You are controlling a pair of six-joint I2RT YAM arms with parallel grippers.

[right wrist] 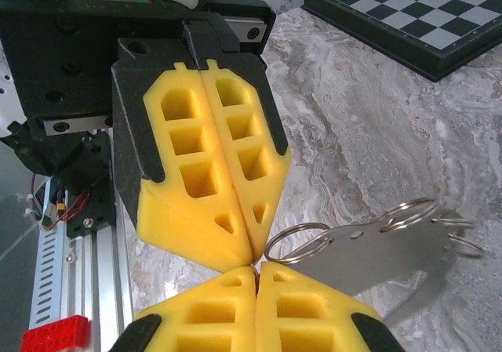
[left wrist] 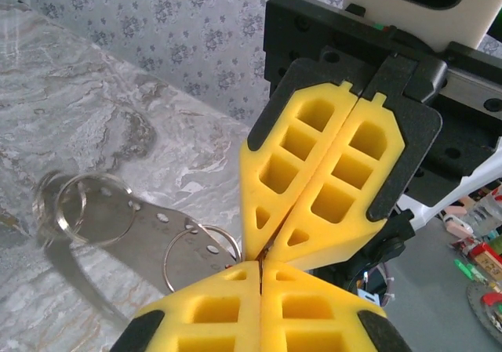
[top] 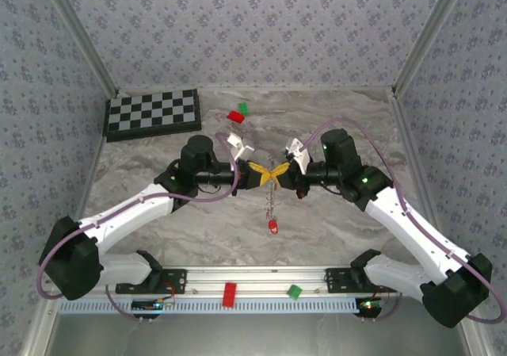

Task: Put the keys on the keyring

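My left gripper (top: 264, 175) and right gripper (top: 280, 174) meet tip to tip above the middle of the table. Both are shut, each with a thin edge of the keyring pinched at its tips. In the left wrist view, my left gripper (left wrist: 260, 264) meets the right fingers (left wrist: 314, 179), and the grey keyring band (left wrist: 137, 238) with its metal rings (left wrist: 200, 250) trails off to the left. From the right wrist, my right gripper (right wrist: 256, 268) has a ring (right wrist: 298, 242) and the band (right wrist: 384, 254) beside it. A thin chain (top: 272, 205) hangs below with one red key (top: 273, 227) at its end.
A chessboard (top: 152, 114) lies at the back left. A red block (top: 235, 116) and a green block (top: 243, 109) sit behind the grippers. Another red block (top: 230, 292) and green block (top: 294, 292) rest on the front rail (top: 261, 281).
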